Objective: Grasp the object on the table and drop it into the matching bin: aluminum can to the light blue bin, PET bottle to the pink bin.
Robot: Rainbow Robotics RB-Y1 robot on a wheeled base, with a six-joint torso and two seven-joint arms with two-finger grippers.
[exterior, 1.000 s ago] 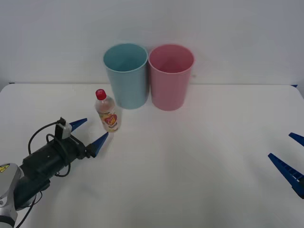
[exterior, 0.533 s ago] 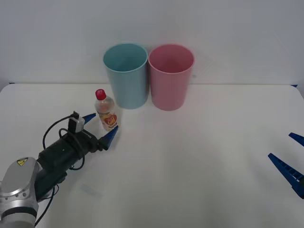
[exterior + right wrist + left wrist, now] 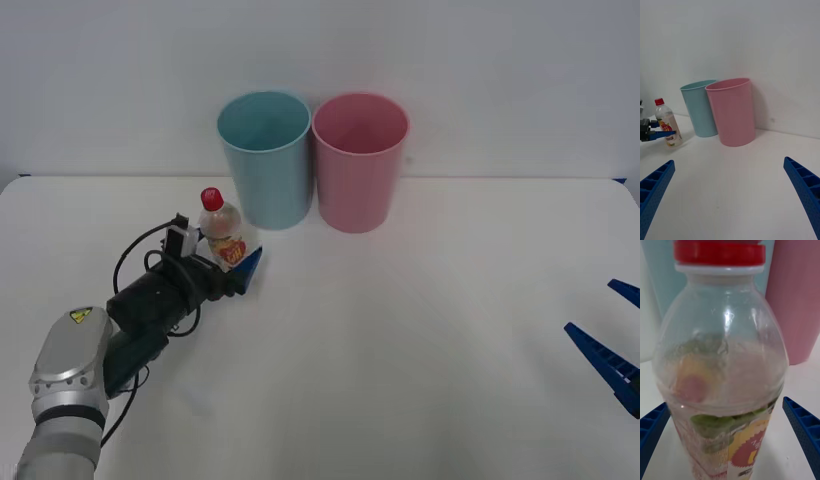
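The PET bottle (image 3: 222, 238), clear with a red cap and a yellow-red label, stands upright on the white table (image 3: 400, 350), just left of and in front of the light blue bin (image 3: 265, 165). The pink bin (image 3: 360, 170) stands right beside the blue one. My left gripper (image 3: 230, 255) is open with one blue finger on each side of the bottle's lower body. In the left wrist view the bottle (image 3: 722, 363) stands close up between the two fingers (image 3: 801, 431). My right gripper (image 3: 595, 308) waits open at the table's right edge.
Both bins stand against the white back wall. From the right wrist view, the bottle (image 3: 668, 125) and the left gripper (image 3: 658, 133) are left of the light blue bin (image 3: 700, 108) and the pink bin (image 3: 733, 112). Bare tabletop spreads between the arms.
My left arm has moved forward and to the right, and its open fingers now straddle the bottle. The bottle, the bins and the right arm have stayed put.
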